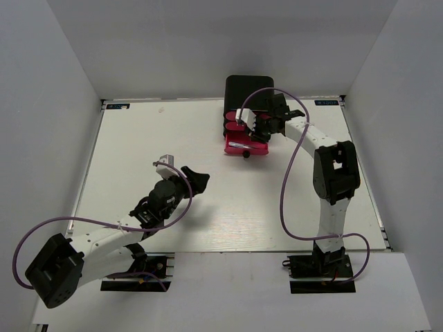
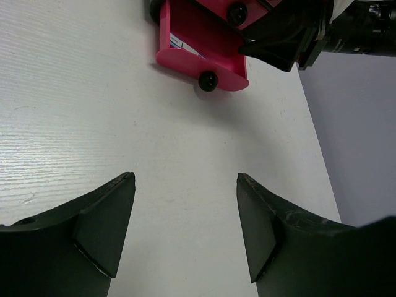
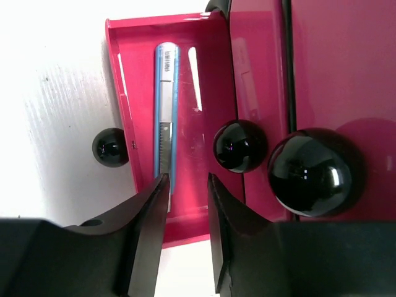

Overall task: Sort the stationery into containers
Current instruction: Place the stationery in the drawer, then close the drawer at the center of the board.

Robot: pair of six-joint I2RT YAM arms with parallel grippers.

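Right gripper hangs over the pulled-out pink plastic bottom drawer, fingers parted a little and pinching nothing. Just ahead of its left fingertip the light-blue utility knife lies flat on the drawer floor, so that one looks sorted. Off to its right, two closed pink drawers with round black knobs sit stacked in the black rounded box. The left gripper is spread wide and holds nothing, with the drawer well ahead. I can't spot any loose pens or capsules; closing the drawer seems left. Beyond lie the white table and plain grey walls.
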